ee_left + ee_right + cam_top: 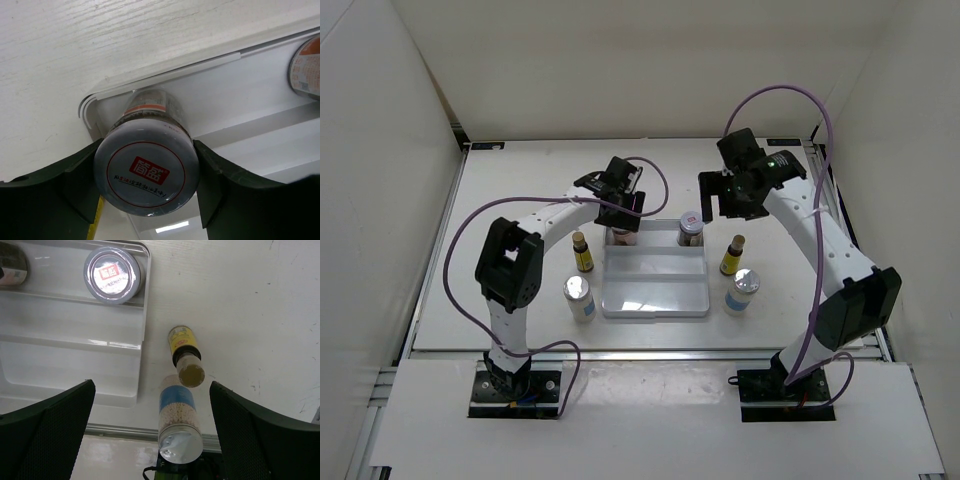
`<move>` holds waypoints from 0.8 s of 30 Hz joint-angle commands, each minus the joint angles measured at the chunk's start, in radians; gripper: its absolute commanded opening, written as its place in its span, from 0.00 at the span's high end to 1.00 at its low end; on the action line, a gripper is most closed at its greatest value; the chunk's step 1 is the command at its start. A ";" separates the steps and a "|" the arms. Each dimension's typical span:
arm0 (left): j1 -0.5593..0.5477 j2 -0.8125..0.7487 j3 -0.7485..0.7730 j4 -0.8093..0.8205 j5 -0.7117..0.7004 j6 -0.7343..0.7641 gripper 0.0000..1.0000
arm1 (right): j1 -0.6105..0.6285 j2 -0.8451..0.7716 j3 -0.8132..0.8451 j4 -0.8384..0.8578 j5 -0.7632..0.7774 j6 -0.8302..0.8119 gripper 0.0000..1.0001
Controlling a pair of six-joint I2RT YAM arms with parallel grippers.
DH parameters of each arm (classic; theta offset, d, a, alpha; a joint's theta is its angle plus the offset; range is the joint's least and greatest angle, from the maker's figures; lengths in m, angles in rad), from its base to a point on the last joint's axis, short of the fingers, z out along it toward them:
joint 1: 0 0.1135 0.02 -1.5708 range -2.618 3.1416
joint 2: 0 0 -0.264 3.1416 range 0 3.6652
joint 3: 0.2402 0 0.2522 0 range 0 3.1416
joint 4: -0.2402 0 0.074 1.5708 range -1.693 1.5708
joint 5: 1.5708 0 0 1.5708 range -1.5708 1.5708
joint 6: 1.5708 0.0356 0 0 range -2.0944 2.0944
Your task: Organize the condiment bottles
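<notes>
Condiment bottles (pixel 582 252), seen from above: the left jar (pixel 620 238) stands under the left tool (pixel 620 208). The right jar (pixel 691 229) is just short of the right tool (pixel 723 205). Both occupy far corners of the tray (pixel 655 300). A yellow bottle (pixel 732 255) and a white-blue bottle (pixel 742 292) stand on the tabletop (pixel 520 190) on each side of the tray.

Left wrist: the tool is opening to release the left jar (pixel 146 175), a finger (pixel 75 187) on each side of the lid. The lid shows a red ring, white Chinese characters on a red block, and black print too small to read. The tray's rounded corner lies just ahead.

Right wrist: the tool (pixel 152 385) is spread wide and holds nothing. Between its fingers stand the tan-capped yellow bottle (pixel 185 357) and the silver-topped white-blue bottle (pixel 177 422), with open tabletop to their right.
</notes>
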 commanded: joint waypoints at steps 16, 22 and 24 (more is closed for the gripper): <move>0.004 -0.224 0.318 -0.054 -0.200 -0.015 0.00 | -0.003 -0.165 -0.171 -0.052 -0.042 0.058 0.19; 0.067 -0.310 0.349 -0.054 -0.200 -0.006 0.00 | -0.003 -0.142 -0.228 -0.041 -0.022 0.103 0.30; 0.081 -0.328 0.338 -0.054 -0.191 -0.006 0.00 | -0.003 -0.128 -0.237 -0.022 -0.022 0.127 0.31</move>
